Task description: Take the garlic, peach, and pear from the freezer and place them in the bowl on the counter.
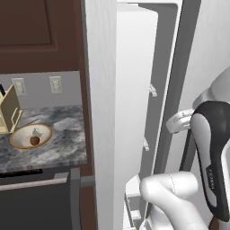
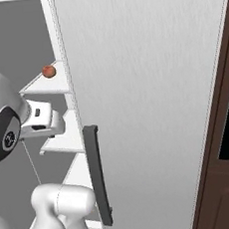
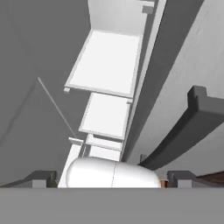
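The bowl (image 1: 20, 143) sits on the counter (image 1: 63, 134) at the left. In it lie the small whitish garlic (image 1: 37, 132) and a round dark reddish-brown fruit (image 1: 34, 140); I cannot tell whether that fruit is the pear or the peach. The freezer (image 1: 134, 103) stands open, its white shelves (image 3: 109, 61) stacked in the hand view. A round orange-red fruit (image 2: 49, 71) rests on an upper freezer shelf (image 2: 41, 86). My gripper (image 3: 113, 178) is open and holds nothing, its fingertips (image 3: 43, 177) far apart. The hand (image 2: 43, 121) hovers at the shelf below that fruit.
The freezer door (image 2: 150, 97) with its dark vertical handle (image 2: 96, 173) stands close on the right of the hand. A tan knife block (image 1: 9, 112) stands behind the bowl. Dark brown cabinets (image 1: 40, 27) hang above the counter.
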